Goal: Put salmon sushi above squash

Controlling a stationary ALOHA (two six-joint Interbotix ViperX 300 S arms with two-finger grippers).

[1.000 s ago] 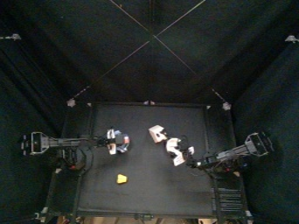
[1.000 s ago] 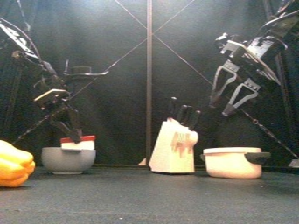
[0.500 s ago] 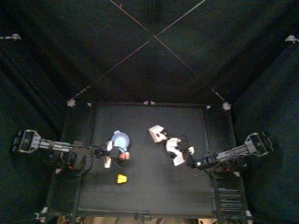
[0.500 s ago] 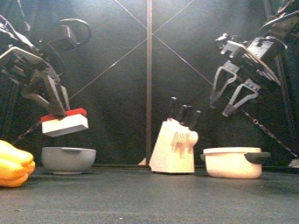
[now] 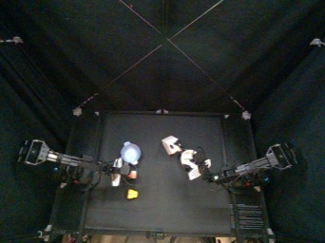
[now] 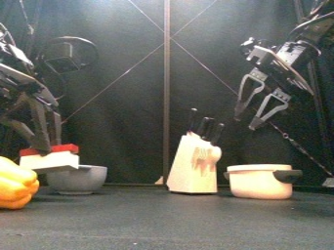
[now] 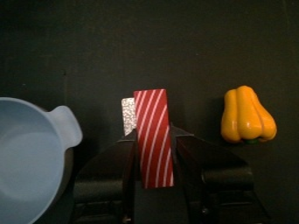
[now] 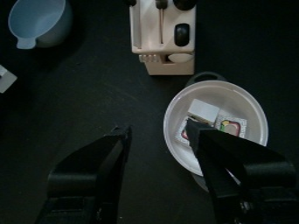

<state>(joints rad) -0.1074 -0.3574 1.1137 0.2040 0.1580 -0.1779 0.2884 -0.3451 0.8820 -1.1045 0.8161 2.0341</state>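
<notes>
The salmon sushi (image 7: 152,137), white rice with a red-striped top, is held in my left gripper (image 7: 152,150), which is shut on it. In the front view the sushi (image 6: 49,159) hangs just above the table, between the yellow squash (image 6: 16,183) and the blue bowl (image 6: 76,179). In the left wrist view the squash (image 7: 249,114) lies beside the sushi, a short gap apart. From above, my left gripper (image 5: 120,175) is just behind the squash (image 5: 131,193). My right gripper (image 8: 176,162) is open and empty, raised near the white pot (image 8: 176,131).
A white knife block (image 6: 196,164) stands mid-table, also in the right wrist view (image 8: 163,31). The open white pot (image 6: 261,181) sits at the right. The blue bowl (image 5: 129,151) is behind the left gripper. Black curtains close all sides.
My left gripper has lifted the sushi out of the blue bowl, carried it toward the table's front and the squash, and lowered it. The right arm has not moved.
</notes>
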